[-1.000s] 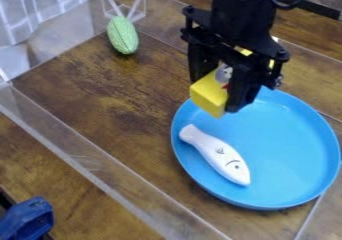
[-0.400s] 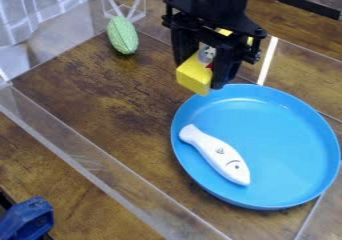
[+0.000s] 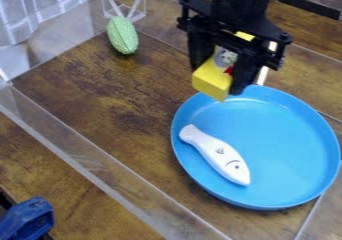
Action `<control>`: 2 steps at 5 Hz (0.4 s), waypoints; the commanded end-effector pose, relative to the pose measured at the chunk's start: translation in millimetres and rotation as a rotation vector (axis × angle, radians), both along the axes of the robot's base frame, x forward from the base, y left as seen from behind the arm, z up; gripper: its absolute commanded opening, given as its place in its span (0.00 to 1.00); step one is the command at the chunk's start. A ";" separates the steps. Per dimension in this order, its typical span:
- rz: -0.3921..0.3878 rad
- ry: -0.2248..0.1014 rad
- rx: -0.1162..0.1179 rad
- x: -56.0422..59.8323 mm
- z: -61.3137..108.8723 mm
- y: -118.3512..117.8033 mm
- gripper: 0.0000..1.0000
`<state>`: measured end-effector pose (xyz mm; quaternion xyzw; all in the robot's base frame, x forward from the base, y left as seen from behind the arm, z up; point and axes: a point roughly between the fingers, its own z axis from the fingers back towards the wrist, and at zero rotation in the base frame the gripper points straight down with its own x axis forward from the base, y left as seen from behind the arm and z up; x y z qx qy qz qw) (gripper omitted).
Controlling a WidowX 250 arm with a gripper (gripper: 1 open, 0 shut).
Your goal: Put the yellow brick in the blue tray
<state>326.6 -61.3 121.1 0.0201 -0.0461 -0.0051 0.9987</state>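
Yellow brick [image 3: 211, 81] hangs clamped in the gripper [image 3: 222, 72], jaws shut on it, above the far-left rim of the blue tray [image 3: 287, 124]. Held high prob. to clear the rim. White fish [image 3: 217, 154] lies in tray's near-left part, so drop spot = bare blue beyond it.

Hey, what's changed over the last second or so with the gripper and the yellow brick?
The gripper kept hold of the yellow brick throughout. It swung left, off the blue tray, then came back right, so the brick now hangs over the tray's upper-left rim. The white fish in the tray and the green object stayed put.
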 end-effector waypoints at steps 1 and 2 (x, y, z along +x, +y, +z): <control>-0.036 -0.058 -0.006 6.0 12.3 -13.8 0.00; -0.059 -0.059 -0.004 11.2 7.4 -17.5 0.00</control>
